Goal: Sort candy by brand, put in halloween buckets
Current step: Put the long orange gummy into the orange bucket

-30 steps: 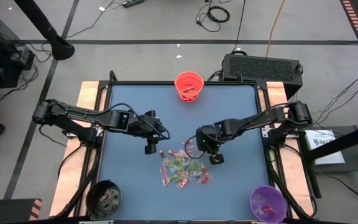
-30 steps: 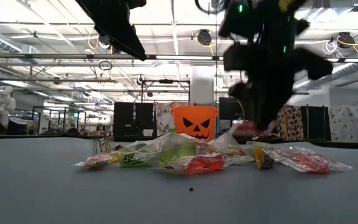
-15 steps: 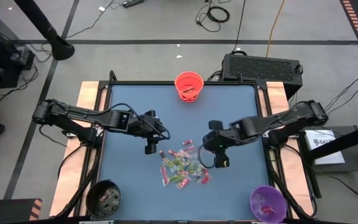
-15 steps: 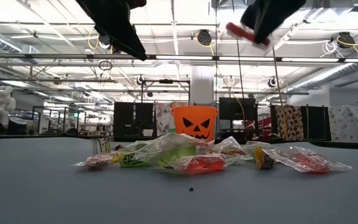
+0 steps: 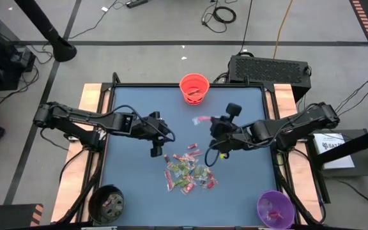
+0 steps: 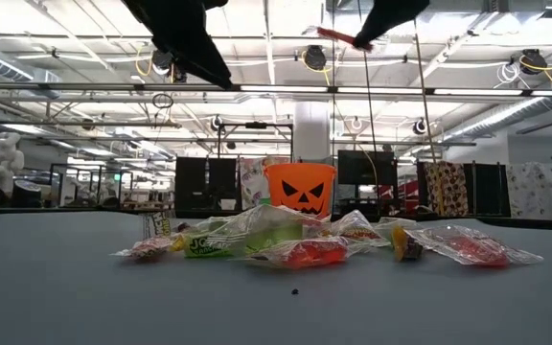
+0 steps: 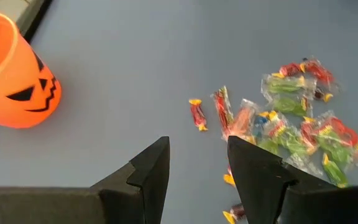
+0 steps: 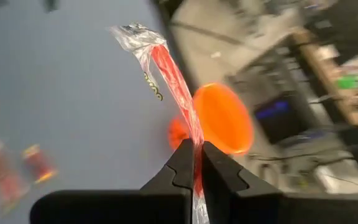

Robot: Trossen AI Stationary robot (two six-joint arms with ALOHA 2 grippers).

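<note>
no lettering legible on wrappers or buckets

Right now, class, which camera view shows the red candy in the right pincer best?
The right wrist view: the red candy runs up the middle of the frame, clamped in the right pincer. The high view shows a small pink strip; the low view, a red sliver; the left wrist view, nothing.

A heap of wrapped candy (image 6: 300, 241) lies on the grey surface (image 6: 84, 297), an orange bucket (image 6: 300, 189) behind it. Overhead, the right gripper (image 6: 360, 38) pinches a red sweet (image 6: 335, 36).

Candy pile (image 5: 188, 169) blocks centre; table (image 5: 133, 191) edges open.
</note>
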